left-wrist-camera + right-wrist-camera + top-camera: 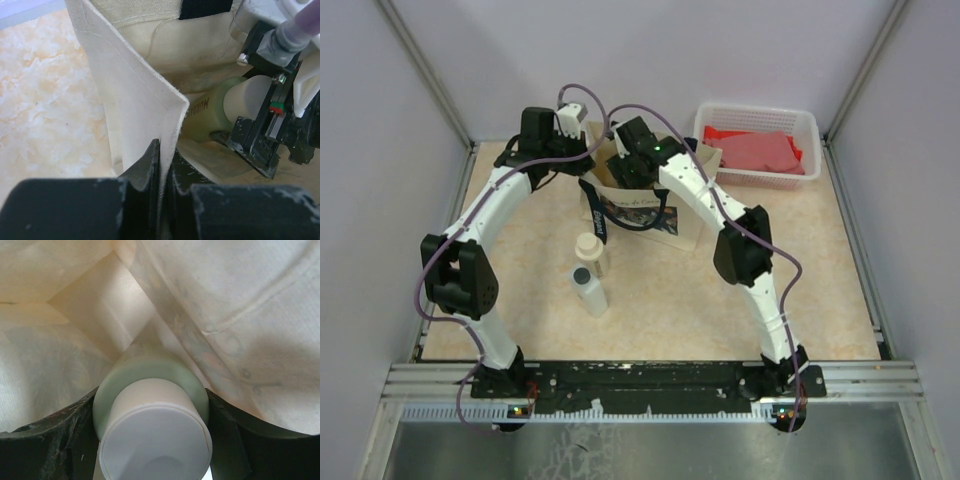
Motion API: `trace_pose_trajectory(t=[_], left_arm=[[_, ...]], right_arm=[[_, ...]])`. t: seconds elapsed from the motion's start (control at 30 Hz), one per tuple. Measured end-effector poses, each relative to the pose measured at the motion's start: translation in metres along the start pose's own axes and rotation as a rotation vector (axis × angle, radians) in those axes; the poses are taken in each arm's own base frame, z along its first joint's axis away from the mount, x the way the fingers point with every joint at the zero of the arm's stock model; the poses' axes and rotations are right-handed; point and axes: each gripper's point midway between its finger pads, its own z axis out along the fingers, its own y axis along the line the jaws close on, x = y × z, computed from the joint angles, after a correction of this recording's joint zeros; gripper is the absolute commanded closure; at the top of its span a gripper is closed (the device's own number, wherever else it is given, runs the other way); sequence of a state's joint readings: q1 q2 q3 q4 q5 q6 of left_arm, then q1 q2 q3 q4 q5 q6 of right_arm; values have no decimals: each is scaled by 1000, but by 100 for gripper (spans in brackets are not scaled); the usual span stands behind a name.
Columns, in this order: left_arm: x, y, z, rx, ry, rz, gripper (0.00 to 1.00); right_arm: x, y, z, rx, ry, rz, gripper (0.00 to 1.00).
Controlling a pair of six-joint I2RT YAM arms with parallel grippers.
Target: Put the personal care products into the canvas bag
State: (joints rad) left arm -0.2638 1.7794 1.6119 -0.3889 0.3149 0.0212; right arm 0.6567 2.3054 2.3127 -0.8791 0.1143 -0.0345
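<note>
Nearest my left wrist lens were the dark fingers (144,167) of the left gripper (161,150), pressed together on a folded corner of the canvas bag (125,95), with the cloth pinched between them. From the top camera the marbled beige table (795,284) spread widest. Both arms reached from their bases at the near edge to meet over the bag, which stood toward the far side with its mouth open upward and its dark printed panel facing me. One navy handle (596,214) drooped down the bag's front. In the far right corner, apart from the bag, sat a white basket (757,106) holding red contents (760,150). The right gripper (152,437) was down inside the bag with canvas walls all round it. Its jaws were clamped on either side of an olive-green bottle (150,382), gripping it just below its cream cap (156,440), and the cap end pointed back at my right wrist lens. The left wrist view showed that bottle tilted inside the bag; whether it touched the bag's floor I could not tell. On the table in front of the bag, two products appeared to stand upright just beside each other: a beige bottle (590,252) with a cream cap, nearer the bag, and a white bottle (591,295) with a dark cap, nearer me.
</note>
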Motion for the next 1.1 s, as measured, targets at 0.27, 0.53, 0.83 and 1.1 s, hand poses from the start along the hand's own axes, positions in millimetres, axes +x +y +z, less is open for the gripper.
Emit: trace_pose_trajectory(t=[0.27,0.53,0.83,1.1], left_arm=[[0,0,0,0,-1,1,100],[0,-5,1,8,0,4,100],[0,-6,1,11,1,1,100],[2,-6,1,11,6,-6,100]], right_arm=[[5,-12,1,11,18,53,100],[20,-30,0,40,73,98,97],[26,-33,5,40,94,100,52],[36,-30,17,13,123,100,28]])
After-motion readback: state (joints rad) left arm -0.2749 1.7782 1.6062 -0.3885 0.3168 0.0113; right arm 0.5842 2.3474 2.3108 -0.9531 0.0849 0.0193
